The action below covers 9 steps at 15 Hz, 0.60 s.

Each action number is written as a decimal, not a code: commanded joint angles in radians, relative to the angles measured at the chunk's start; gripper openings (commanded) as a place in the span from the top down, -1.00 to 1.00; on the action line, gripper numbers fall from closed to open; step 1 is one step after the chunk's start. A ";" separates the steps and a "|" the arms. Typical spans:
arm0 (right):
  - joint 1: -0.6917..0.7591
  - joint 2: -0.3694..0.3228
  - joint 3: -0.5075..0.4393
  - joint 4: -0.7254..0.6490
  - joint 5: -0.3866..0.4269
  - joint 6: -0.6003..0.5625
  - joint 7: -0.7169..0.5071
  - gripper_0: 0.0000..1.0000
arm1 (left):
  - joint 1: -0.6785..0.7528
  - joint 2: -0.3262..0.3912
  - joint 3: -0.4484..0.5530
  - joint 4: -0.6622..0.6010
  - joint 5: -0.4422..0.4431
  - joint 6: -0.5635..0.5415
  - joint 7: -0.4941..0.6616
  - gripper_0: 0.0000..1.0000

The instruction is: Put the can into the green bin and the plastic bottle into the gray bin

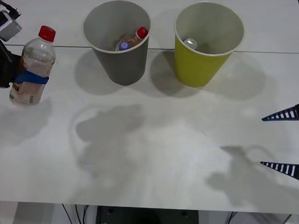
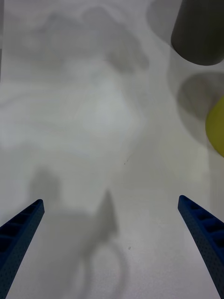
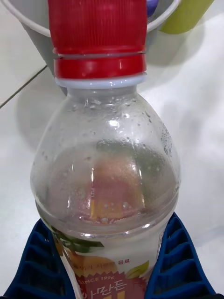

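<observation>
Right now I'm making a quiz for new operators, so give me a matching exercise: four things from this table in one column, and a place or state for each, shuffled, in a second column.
Things:
1. small metal can with a silver top
2. clear plastic bottle with a red cap and pale pinkish contents
3. purple-capped bottle
4. right tool

Places or states:
A. inside the round dark gray bin
B. open over bare table at the right edge
C. inside the round yellow-green bin
D. clamped in the left tool, at the table's left edge

Pairs: 1-C, 2-D, 3-A, 4-B
</observation>
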 commanded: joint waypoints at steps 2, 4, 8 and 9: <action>0.000 0.000 0.000 0.000 0.000 0.000 0.000 -1.00 | -0.282 -0.004 -0.119 0.127 0.014 -0.154 -0.003 1.00; 0.000 0.000 0.000 0.000 0.000 0.000 0.000 -1.00 | -0.451 -0.017 -0.210 0.231 0.031 -0.211 -0.008 1.00; 0.000 0.000 0.000 0.000 0.000 0.000 0.000 -1.00 | -0.750 -0.143 -0.328 0.503 -0.017 -0.267 -0.026 1.00; 0.000 0.000 0.000 0.000 0.000 0.000 0.000 -1.00 | -0.796 -0.177 -0.342 0.544 -0.043 -0.267 -0.031 1.00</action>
